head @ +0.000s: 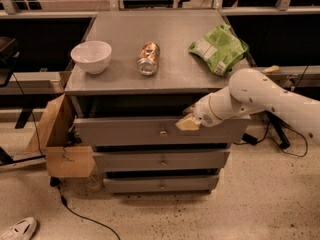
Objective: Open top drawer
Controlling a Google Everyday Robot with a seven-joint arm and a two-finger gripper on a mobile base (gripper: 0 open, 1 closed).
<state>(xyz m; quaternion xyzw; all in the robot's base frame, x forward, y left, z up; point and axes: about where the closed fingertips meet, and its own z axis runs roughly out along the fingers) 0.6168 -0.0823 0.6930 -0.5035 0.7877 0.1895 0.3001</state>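
The top drawer (125,131) is the widest grey front of the three, right under the cabinet top, with a small brass knob (162,132) at its centre. A dark gap shows above its front. My gripper (189,122), tan-tipped on a white arm coming in from the right, sits at the upper edge of the drawer front, just right of and above the knob. Two shorter drawer fronts (161,161) lie below it.
On the cabinet top (175,81) are a white bowl (91,56), a can on its side (148,58) and a green chip bag (218,49). An open cardboard box (62,144) stands left of the cabinet. A cable (75,209) and a shoe (17,229) lie on the floor.
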